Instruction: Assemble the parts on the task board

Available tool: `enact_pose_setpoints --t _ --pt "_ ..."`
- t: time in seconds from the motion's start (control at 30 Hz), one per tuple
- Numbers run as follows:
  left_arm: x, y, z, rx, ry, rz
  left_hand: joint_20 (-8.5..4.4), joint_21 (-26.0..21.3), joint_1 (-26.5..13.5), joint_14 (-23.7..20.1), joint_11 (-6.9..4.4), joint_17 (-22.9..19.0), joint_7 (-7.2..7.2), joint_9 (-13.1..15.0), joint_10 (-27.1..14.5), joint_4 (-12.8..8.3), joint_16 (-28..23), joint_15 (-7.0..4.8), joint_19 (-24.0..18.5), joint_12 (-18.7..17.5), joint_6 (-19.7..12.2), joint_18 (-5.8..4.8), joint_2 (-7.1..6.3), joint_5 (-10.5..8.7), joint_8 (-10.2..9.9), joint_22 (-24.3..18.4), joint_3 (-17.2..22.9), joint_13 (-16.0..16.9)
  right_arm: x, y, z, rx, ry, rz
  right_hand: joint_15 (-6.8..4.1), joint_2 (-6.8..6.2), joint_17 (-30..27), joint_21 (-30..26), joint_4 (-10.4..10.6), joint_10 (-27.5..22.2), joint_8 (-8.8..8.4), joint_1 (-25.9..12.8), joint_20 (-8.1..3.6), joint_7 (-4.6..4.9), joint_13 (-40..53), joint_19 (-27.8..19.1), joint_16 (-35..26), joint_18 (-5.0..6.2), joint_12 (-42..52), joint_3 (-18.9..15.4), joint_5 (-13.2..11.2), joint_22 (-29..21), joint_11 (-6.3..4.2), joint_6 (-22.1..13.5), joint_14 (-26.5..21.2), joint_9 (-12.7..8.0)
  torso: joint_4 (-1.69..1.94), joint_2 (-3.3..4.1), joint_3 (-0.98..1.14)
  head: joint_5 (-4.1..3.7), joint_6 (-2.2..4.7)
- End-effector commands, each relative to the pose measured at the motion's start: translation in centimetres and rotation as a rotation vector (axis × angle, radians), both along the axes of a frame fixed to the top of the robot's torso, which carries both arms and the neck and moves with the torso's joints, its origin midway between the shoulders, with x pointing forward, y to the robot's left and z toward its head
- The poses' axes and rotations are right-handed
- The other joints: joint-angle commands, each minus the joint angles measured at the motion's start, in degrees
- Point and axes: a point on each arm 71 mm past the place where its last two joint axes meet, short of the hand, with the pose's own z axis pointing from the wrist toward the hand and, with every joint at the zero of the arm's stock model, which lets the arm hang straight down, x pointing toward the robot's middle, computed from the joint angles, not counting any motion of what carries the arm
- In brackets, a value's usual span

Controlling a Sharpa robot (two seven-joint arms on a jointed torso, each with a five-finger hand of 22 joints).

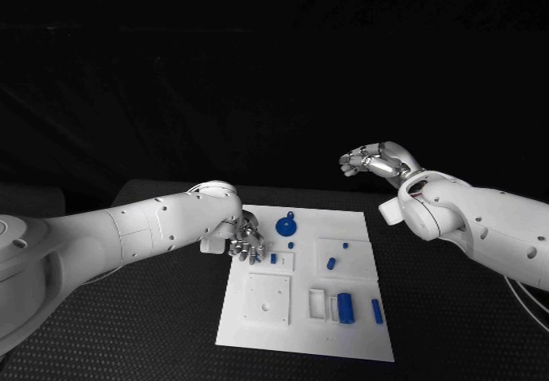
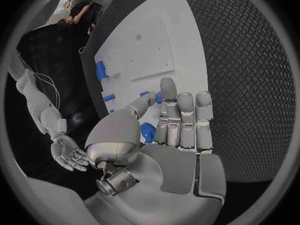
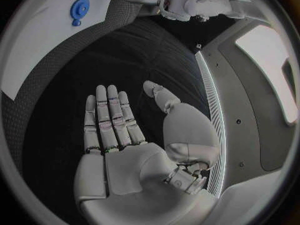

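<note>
Now | white flat task board [image 1: 266, 329] lower centre, no legible text | left hand [image 1: 245, 242] fingers apart, holding nothing, at board's left edge | right hand [image 1: 374, 163] empty, upper right.

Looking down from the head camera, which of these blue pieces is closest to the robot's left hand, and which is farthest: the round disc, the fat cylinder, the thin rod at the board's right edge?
From the left hand:
1. Round blue disc, at the board's far end, just beside the hand.
2. Fat blue cylinder, near end, right of the middle.
3. Thin blue rod, by the task board's right edge, just beyond the cylinder.
</note>
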Motion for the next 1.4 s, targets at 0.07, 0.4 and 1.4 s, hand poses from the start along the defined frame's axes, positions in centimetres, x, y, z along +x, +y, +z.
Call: enact_pose_setpoints --t 0.07,0.4,1.4 --pt "-0.3 -0.2 -0.3 0.004 0.025 -0.027 -6.35 0.23 -0.18 0.12 -0.46 0.09 -0.11 0.07 0.09 -7.16 0.23 -0.4 -0.04 0.31 0.32 0.24 0.55 0.18 0.37 1.29 7.59 0.09 0.0 0.2 0.0 0.002 -0.001 0.016 0.28 -0.07 -0.09 -0.21 -0.04 0.48 0.28 0.49 0.05 0.19 -0.01 -0.33 0.17 0.49 -0.36 0.35 0.24 0.1 0.08 -0.12 -0.17 -0.1 -0.02 0.01 -0.02 0.01 -0.03" --pt "-0.3 0.3 -0.3 0.009 0.024 -0.019 -6.36 0.31 -0.13 0.11 -0.47 0.1 -0.12 0.17 0.07 -7.18 0.27 -0.39 -0.09 0.38 0.3 0.26 0.5 0.26 0.36 1.29 7.69 0.11 -0.1 0.1 0.0 0.001 -0.001 0.015 0.28 -0.07 -0.1 -0.23 -0.05 0.49 0.29 0.5 0.05 0.2 -0.01 -0.33 0.18 0.49 -0.38 0.36 0.25 0.12 0.08 -0.13 -0.17 -0.1 0.02 0.0 -0.01 -0.05 -0.11" --pt "-0.1 -0.9 -0.9 0.044 -0.004 -0.033 -6.41 0.76 -0.27 0.33 -0.57 0.15 -0.21 0.58 0.24 -7.17 0.51 -0.46 0.07 0.76 0.46 0.35 0.59 0.45 0.44 1.28 7.76 0.23 -0.1 0.2 0.0 0.002 0.0 0.018 0.28 -0.02 -0.14 -0.26 -0.08 0.52 0.3 0.56 0.05 0.19 -0.01 -0.33 0.2 0.5 -0.42 0.4 0.28 0.18 0.07 -0.12 -0.19 -0.12 -0.04 0.02 0.02 0.0 -0.27"
